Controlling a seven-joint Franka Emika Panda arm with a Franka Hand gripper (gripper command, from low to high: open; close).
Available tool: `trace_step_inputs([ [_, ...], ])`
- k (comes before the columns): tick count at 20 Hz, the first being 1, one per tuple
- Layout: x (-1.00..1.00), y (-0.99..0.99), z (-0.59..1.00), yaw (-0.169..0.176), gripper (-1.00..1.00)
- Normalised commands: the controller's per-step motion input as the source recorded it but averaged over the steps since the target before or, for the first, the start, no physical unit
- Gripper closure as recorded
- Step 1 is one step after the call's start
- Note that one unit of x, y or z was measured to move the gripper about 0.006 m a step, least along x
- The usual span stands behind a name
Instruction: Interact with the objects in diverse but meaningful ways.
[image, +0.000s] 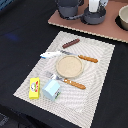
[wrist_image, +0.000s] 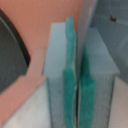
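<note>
On the striped placemat (image: 102, 75) lie a white-and-blue tube (image: 50, 54), a yellow box (image: 34, 88) and a pale blue carton (image: 51, 90) standing beside it. A reddish-brown stick-like piece (image: 71, 43) lies near the mat's far edge. My gripper (image: 94, 6) is at the back over the pink tray (image: 107, 29), gripping the wall of a dark round pan (image: 94, 16). In the wrist view the gripper (wrist_image: 77, 75) has its teal pads (wrist_image: 68, 60) pressed together with the pan's thin grey wall between them. Pink tray surface (wrist_image: 40, 30) and a dark curved rim (wrist_image: 10, 55) lie below.
A tan round plate (image: 69, 65) sits mid-mat between a knife (image: 82, 57) and a fork (image: 70, 81), both with orange handles. A second dark pot (image: 68, 8) and a pale bowl (image: 123, 18) stand on the tray. The table around is black.
</note>
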Motion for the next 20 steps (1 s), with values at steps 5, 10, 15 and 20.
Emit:
trace_step_inputs([
  [5, -0.23, 0.1, -0.19, 0.002, 1.0],
  [10, -0.23, 0.04, -0.23, 0.002, 1.0],
  [15, -0.04, 0.0, -0.03, 0.0, -1.0],
  [20, 0.03, -0.07, 0.47, 0.0, -1.0],
])
